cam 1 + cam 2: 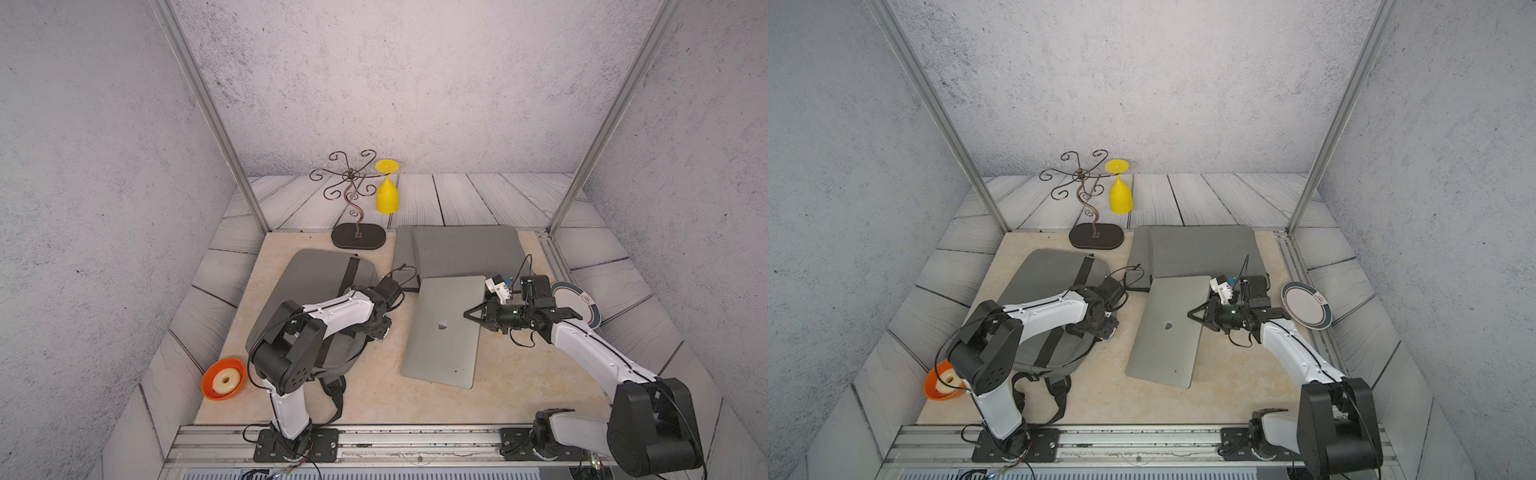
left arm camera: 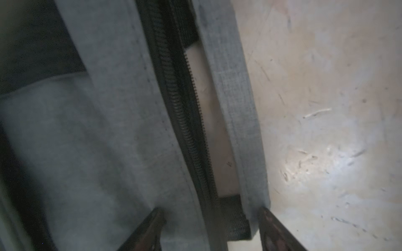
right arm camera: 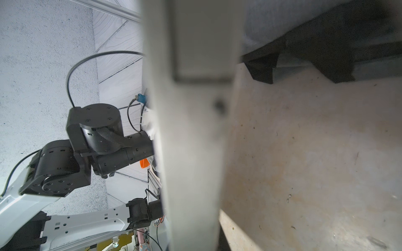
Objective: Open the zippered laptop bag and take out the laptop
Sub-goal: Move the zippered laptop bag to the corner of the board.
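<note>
beige tabletop (image 1: 519, 382) | grey walls (image 1: 415, 83) | left claw (image 2: 212, 210) open at backpack (image 1: 316, 270) edge | right claw (image 1: 469, 314) gripping laptop (image 1: 440, 345)

Laptop bag (image 1: 467, 249) (image 1: 1202, 249): flat grey fabric sleeve, lying flat at the back right of the bench (image 1: 436, 403), second grey layer sticking out on its left side. Laptop (image 1: 440, 332) (image 1: 1165, 332): silver, lid closed, logo up, held up above the bench just in front of the bag, skewed, near end swung left. Its far edge meets the bag's near edge; can't tell if any of it is inside. My right hand (image 1: 466, 314) is clamped on its right edge; my right wrist view shows the laptop (image 3: 195, 134) edge-on, blurred.
</note>
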`<state>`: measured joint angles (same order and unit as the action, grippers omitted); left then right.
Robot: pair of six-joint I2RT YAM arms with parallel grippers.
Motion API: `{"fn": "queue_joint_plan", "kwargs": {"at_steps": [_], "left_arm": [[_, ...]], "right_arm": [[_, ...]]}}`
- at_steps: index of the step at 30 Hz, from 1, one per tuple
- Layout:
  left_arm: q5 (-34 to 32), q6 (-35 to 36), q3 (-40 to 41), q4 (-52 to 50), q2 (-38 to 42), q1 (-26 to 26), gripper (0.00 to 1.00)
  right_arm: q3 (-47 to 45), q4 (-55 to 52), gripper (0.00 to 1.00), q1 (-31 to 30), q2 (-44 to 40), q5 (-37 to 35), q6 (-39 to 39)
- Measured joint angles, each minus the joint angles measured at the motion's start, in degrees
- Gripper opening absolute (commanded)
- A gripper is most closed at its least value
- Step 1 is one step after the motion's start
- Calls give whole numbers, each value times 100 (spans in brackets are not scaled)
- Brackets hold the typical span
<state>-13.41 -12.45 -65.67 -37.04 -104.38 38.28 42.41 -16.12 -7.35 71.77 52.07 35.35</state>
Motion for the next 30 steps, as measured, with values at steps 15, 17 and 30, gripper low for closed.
{"fn": "queue_joint_plan", "kwargs": {"at_steps": [15, 17, 30], "left_arm": [[-1207, -304, -562, -247, -616, 94, 54], [-1355, -382, -647, -315, -734, 96, 47], [-1646, -575, -748, -452, -992, 35, 0]], "right_arm": [[-39, 181, 0, 9, 0, 70, 42], [-39, 181, 0, 9, 0, 90, 42], [-46, 227, 0, 11, 7, 197, 33]]}}
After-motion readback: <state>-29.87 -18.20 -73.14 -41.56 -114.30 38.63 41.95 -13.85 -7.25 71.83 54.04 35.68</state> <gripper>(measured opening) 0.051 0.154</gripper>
